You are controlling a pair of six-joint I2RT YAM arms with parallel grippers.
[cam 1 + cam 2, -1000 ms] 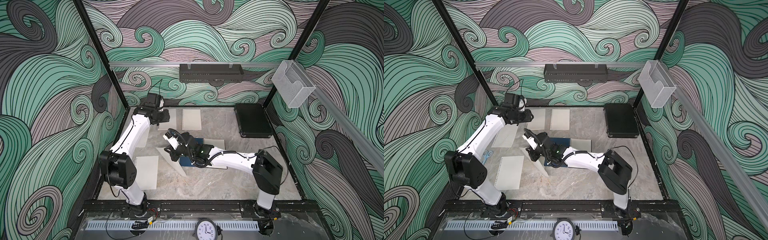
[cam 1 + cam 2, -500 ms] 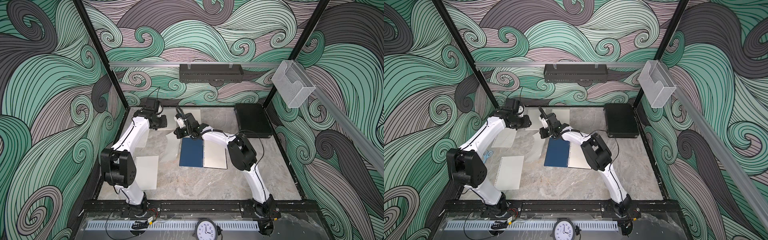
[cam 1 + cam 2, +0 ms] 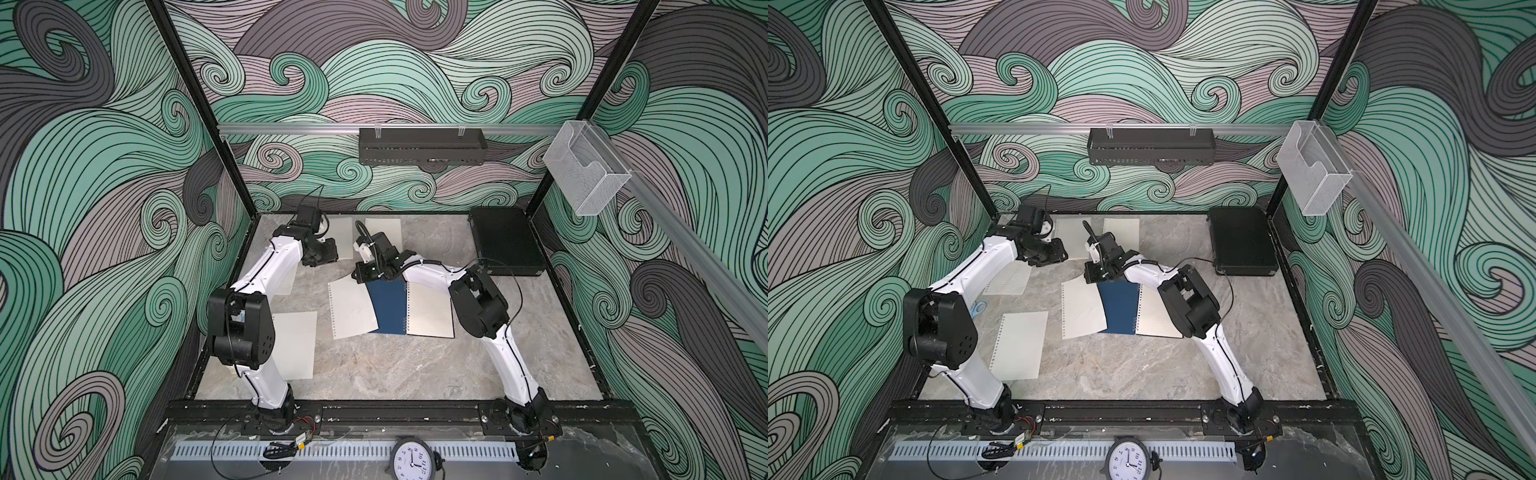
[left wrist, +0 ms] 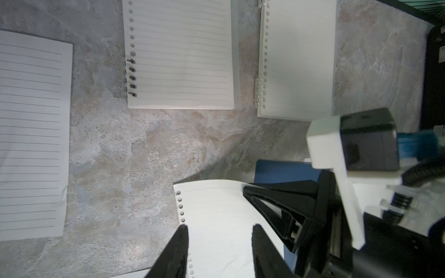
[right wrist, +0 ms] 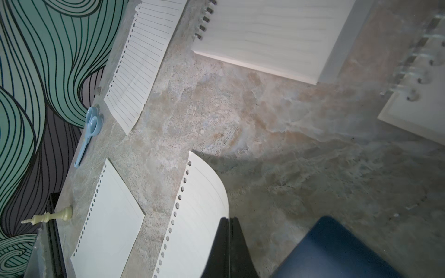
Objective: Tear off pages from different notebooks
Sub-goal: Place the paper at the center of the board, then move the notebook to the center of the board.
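Surface [image 3: 395, 365]: grey-beige marbled tabletop, flat, bounded by a black frame.
Walls [image 3: 395, 75]: printed with swirling waves in green, mauve and dark grey on the far, left and right sides.
Far rail [image 3: 291, 129]: aluminium strip across the far wall, carrying a black perforated tray [image 3: 422, 145].
Clear holder [image 3: 582, 176]: hangs on a sloping rail along the right wall.
Black case [image 3: 505, 245]: lies shut in the far right corner.
Clock [image 3: 411, 459]: stands at the near edge, in front of the arm bases.
Scissors [image 3: 978, 308]: pale blue, at the left edge.
Blue notebook [image 3: 388, 305]: lies at the centre, opened flat, cover to the left, cream leaf to the right.
Lined notebook [image 4: 180, 53] and cream notebook [image 4: 296, 57]: lie side by side at the far edge, apart.
Held page [image 3: 351, 309]: rests left of centre, overlapping the blue cover, far corner lifted.
Cream page [image 3: 293, 349]: lies flat, near left.
Lined page [image 3: 1009, 280]: lies at the left, partly under the left arm.
Right gripper [image 5: 228, 231]: pressed together on the held page's far edge.
Left gripper [image 4: 219, 240]: hangs above the table near the held page's punched edge, with jaws spread, holding nothing.
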